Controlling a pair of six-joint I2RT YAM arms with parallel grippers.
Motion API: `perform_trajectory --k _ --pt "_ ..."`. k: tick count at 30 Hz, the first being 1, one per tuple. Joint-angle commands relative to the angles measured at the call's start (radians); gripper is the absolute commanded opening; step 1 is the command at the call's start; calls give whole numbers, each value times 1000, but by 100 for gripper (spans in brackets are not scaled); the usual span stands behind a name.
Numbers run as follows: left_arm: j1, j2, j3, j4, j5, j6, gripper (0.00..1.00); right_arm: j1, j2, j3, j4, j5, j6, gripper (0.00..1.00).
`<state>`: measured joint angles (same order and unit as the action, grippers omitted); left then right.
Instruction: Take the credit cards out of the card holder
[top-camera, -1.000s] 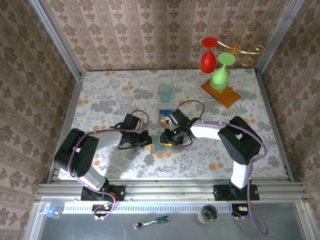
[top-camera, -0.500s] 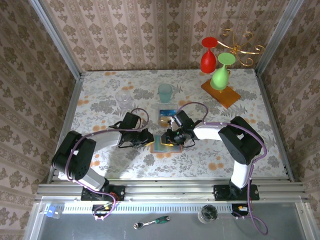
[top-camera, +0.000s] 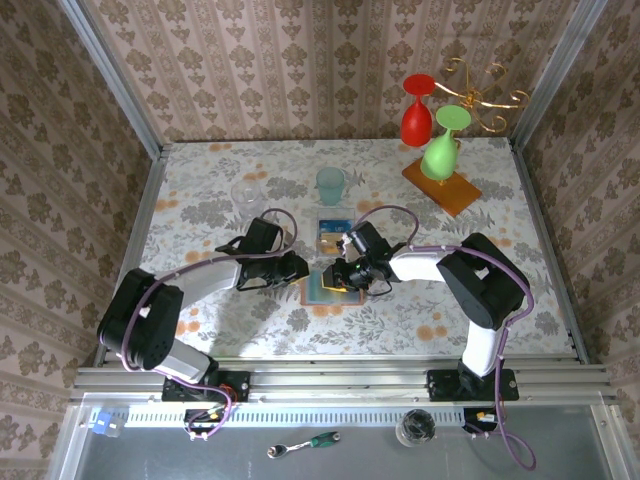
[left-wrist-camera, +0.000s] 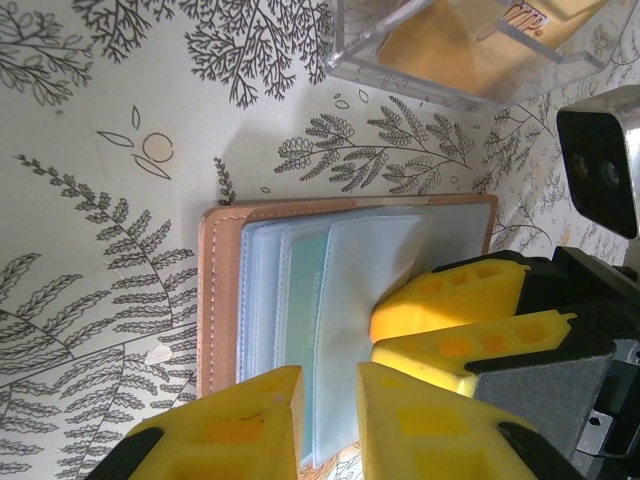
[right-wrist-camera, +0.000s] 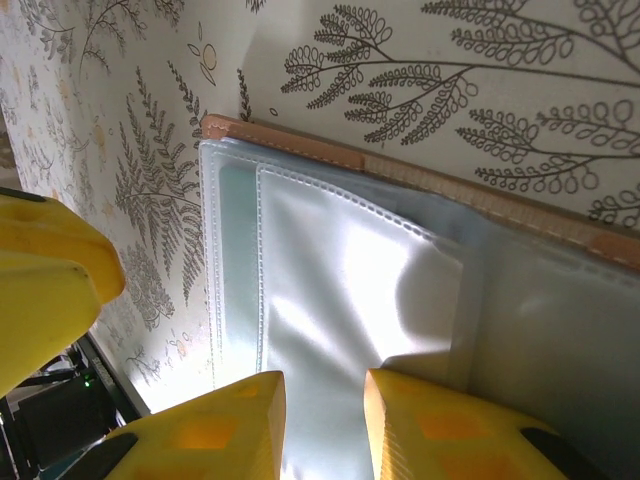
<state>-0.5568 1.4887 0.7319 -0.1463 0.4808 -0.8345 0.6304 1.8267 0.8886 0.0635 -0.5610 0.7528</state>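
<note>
**Two arms, one wallet.** The right gripper (right-wrist-camera: 322, 405), jaws part open, presses the card holder (left-wrist-camera: 218, 300) down. The plastic puckers near its yellow fingers.

Facing it from the holder's left side, the left gripper (left-wrist-camera: 328, 388) hovers with a narrow gap between its jaws and nothing in them.

The holder lies open and flat on the floral-patterned table (top-camera: 200, 200), between the two arms. Its tan leather border frames a fan of overlapping sleeves. A pale teal strip behind those sleeves looks like one of the credit cards (left-wrist-camera: 303, 330), pocketed, though the frames do not settle it.

Just beyond the holder lies a small clear-edged rectangle (top-camera: 333, 232) with an orange-gold face. Whether it is a card already out cannot be told. Farther back stand a teal cup (top-camera: 330, 185) and, toward the right rear corner, a wooden slab (top-camera: 442, 187).

The step in hand appears to be opening a pocket: one arm holds the holder down so the other can work at the pockets, and no card is seen leaving the holder.

The next move likely falls to the left gripper. It must line up with the card's exposed edge at the sleeve's mouth and close on the card alone, not the plastic. Then it must draw the card out along the pocket while the right arm steadies the holder.
</note>
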Motion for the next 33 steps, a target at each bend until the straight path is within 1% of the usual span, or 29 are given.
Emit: perform_trajectory --k 1,4,6,10,23,27,33 --pt "-9 1 2 37 23 -12 23 -7 -8 -35 19 -14 -7 30" --pt "-16 36 -14 117 68 -46 25 -9 -8 -45 40 -21 -6 30" --pt "-24 59 -15 141 81 -53 26 -11 -11 -54 54 -25 -4 30" --pt "-33 91 -21 153 85 -56 28 -15 -16 -74 95 -40 3 29" --pt "-35 139 -61 212 93 -86 31 -23 -20 -96 123 -54 4 28" --pt "-36 151 -73 262 112 -110 31 -23 -21 -98 124 -56 4 28" --pt "-38 158 -75 286 123 -120 26 -23 -19 -102 132 -57 9 28"
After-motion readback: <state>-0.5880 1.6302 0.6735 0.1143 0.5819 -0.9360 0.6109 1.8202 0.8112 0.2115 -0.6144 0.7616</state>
